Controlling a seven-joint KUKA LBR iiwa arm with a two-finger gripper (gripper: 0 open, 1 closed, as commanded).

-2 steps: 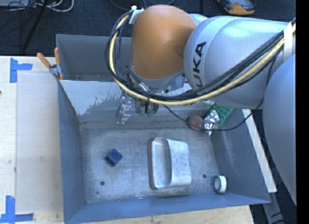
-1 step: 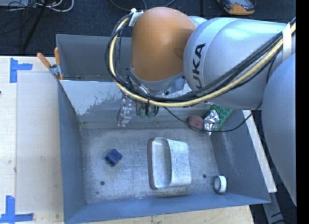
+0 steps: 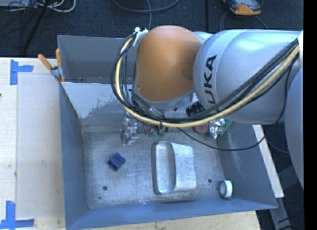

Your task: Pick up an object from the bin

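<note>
Left part of the bin (image 3: 74,164): one small dark blue block (image 3: 116,161) lies alone on the bare floor, clear of the walls. Just behind it and a little right, the gripper (image 3: 130,133) hangs low at the foot of the back slope, under the orange cover (image 3: 166,63). I cannot tell whether the pincer is open or closed, and I see nothing in it. The blue block is near it but not beneath it. Middle: a shallow grey metal tray (image 3: 173,167) lies flat on the floor. Behind it, half under the arm (image 3: 247,75), are a pinkish thing (image 3: 200,129) and a crumpled silver-and-green piece (image 3: 216,127); I can't identify either. Front right corner: a small white ring (image 3: 226,189). Risks, as I judge them:
- The gripper sits close to the slope, so a straight descent could scrape metal.
- The block is small and may skid away if the pincer lands off-centre.
- The tray looks too broad to grip, and a pinch on its edge would likely slip.
- The yellow cable loop (image 3: 148,119) hangs low and could snag.
- The cover hides much of the working area, so a grasp would be hard for me to confirm.
</note>
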